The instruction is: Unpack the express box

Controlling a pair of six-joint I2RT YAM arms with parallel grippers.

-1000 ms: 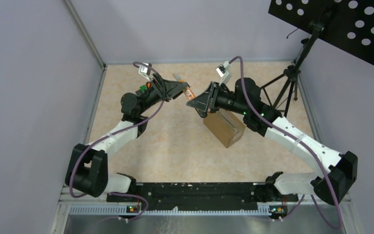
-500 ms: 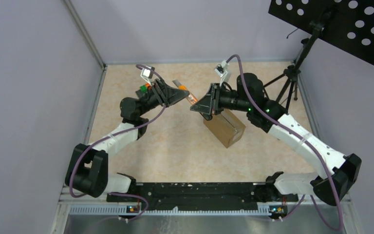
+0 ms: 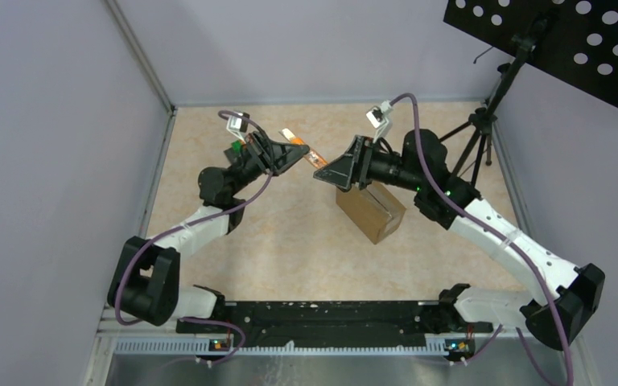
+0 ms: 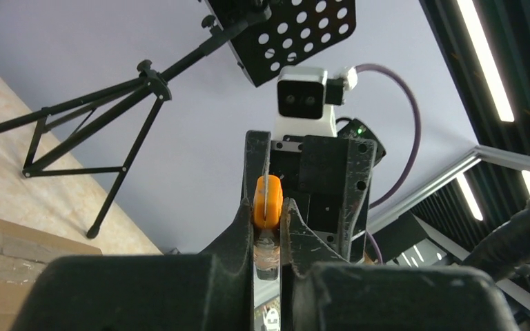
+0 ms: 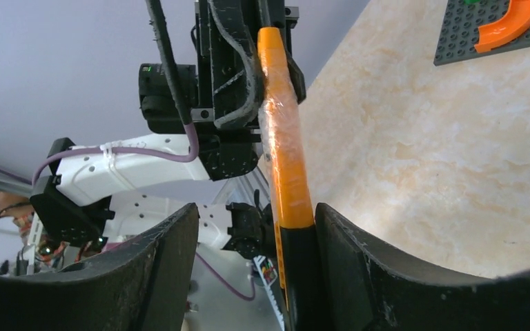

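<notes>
Top view, centre of frame: the express box (image 3: pixel 374 211) lies on the beige table (image 3: pixel 273 241), just right of the middle. It is turned at an angle and its flaps are down. The right arm's wrist hangs above its far end and hides part of it. Neither gripper touches the carton.

- Left gripper (image 3: pixel 296 153): above and left of the box, raised off the table. It is clenched on an orange tool (image 3: pixel 312 154) that sticks out past its tips towards the right arm.
- Left wrist view: the two fingers (image 4: pixel 238 231) are pressed against the thin orange tool (image 4: pixel 267 200), seen edge-on, with no gap either side. A strip of brown cardboard (image 4: pixel 7 252) shows at the lower left edge, low beside the gripper.
- Right gripper (image 3: pixel 322 170): tip to tip with the left one, just beyond the upper left corner of the box.
- Right wrist view: the gripper (image 5: pixel 255 214) is released and its fingers (image 5: pixel 159 276) stand well apart. The tool (image 5: pixel 286 152) runs up between them, orange and wrapped in clear film, with a black end low in the frame.
  - The tool lies close along the finger on the right of the frame, with a wide gap on the other side. Whether it touches that finger cannot be told.
  - At the top of the frame the left gripper holds the tool's far end.

Surroundings:
- A grey studded plate (image 5: pixel 466 38) with an orange curved piece (image 5: pixel 507 21) sits on the table in the upper right of the right wrist view.
- A black perforated panel (image 3: pixel 563 40) on a tripod (image 3: pixel 471 145) stands at the upper right of the top view.
</notes>
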